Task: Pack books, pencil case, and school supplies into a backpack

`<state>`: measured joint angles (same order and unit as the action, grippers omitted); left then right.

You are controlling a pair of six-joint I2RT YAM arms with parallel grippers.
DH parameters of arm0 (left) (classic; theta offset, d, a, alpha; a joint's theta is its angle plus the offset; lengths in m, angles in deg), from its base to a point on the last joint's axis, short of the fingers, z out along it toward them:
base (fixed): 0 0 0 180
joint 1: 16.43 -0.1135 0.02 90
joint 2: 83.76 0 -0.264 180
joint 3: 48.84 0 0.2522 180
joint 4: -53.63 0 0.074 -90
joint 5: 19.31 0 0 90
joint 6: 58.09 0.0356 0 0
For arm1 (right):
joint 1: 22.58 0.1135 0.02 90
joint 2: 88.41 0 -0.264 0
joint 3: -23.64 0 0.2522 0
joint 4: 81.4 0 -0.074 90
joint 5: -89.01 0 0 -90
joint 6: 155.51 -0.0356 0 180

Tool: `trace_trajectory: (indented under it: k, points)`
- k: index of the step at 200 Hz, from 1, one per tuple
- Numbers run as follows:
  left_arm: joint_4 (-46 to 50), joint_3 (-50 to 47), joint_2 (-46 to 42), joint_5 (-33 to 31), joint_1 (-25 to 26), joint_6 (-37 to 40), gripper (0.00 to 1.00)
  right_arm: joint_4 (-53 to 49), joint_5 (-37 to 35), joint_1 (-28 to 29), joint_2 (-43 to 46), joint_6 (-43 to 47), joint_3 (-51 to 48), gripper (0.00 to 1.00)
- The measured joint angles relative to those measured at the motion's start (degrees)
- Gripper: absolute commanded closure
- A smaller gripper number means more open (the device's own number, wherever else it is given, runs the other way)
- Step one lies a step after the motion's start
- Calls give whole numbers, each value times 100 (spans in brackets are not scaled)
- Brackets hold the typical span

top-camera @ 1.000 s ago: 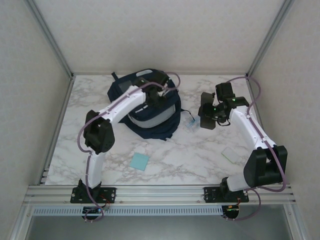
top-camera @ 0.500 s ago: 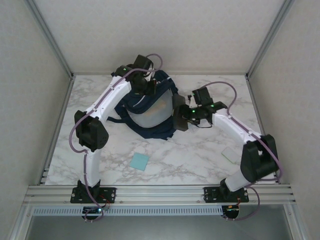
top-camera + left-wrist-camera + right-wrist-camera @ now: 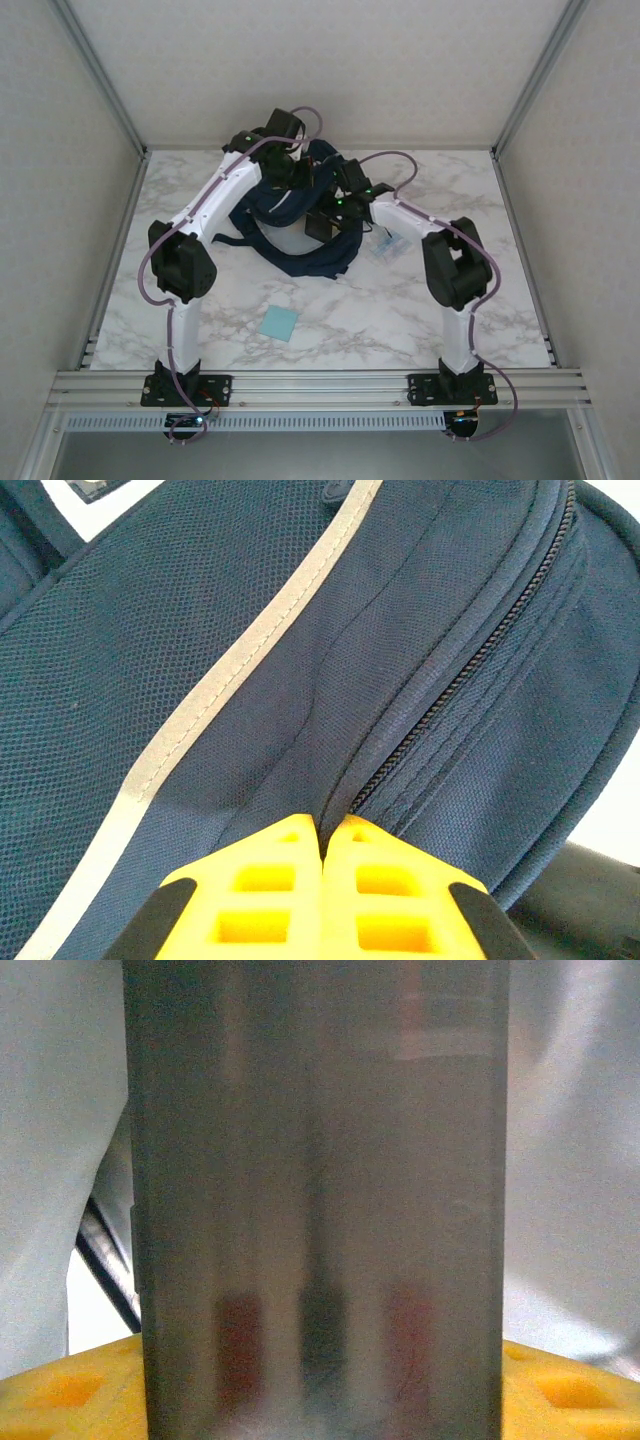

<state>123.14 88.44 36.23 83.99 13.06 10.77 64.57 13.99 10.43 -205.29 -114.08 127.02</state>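
Note:
The navy backpack (image 3: 300, 250) lies at the back middle of the table, its mouth held up. My left gripper (image 3: 292, 172) is shut on a fold of the backpack's fabric (image 3: 200, 630) beside the zipper (image 3: 470, 660); the yellow fingertips (image 3: 290, 840) meet on it. My right gripper (image 3: 326, 212) is shut on the dark grey pencil case (image 3: 320, 1200), which stands between its yellow fingers (image 3: 70, 1390) at the backpack's mouth, pale lining on both sides. A light-blue square pad (image 3: 279, 322) and a clear bluish packet (image 3: 385, 243) lie on the table. The books are hidden.
The marble table (image 3: 380, 310) is framed by metal rails, with walls close on three sides. A dark strap (image 3: 225, 238) trails from the backpack's left side. Both arms reach in above the backpack, wrists close together.
My right arm has swung left from the table's right side, carrying the pencil case to the backpack's mouth. My left gripper has pulled the backpack's edge up and back, and holds it there.

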Motion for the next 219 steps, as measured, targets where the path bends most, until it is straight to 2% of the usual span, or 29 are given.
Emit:
trace_trajectory:
  k: [14,41,67,121,170,219]
  points:
    - [-107,-46,-9,107,-9,-107,100,17,-142,66,-291,-151,245,43]
    - [-210,-90,-52,188,-11,-278,100,-195,-409,131,-785,-358,984,16]
    - [-326,-101,-153,140,-52,-319,100,-199,-452,138,-946,-387,1318,2]
    - [-321,-223,-210,116,-81,-330,100,9,-437,138,-415,-142,435,1]
    - [-472,-520,-328,122,-197,-332,100,-791,-601,22,863,448,-352,1]
    - [-584,-754,-466,129,-271,-332,100,-1578,-1139,-590,2133,885,-1252,1]
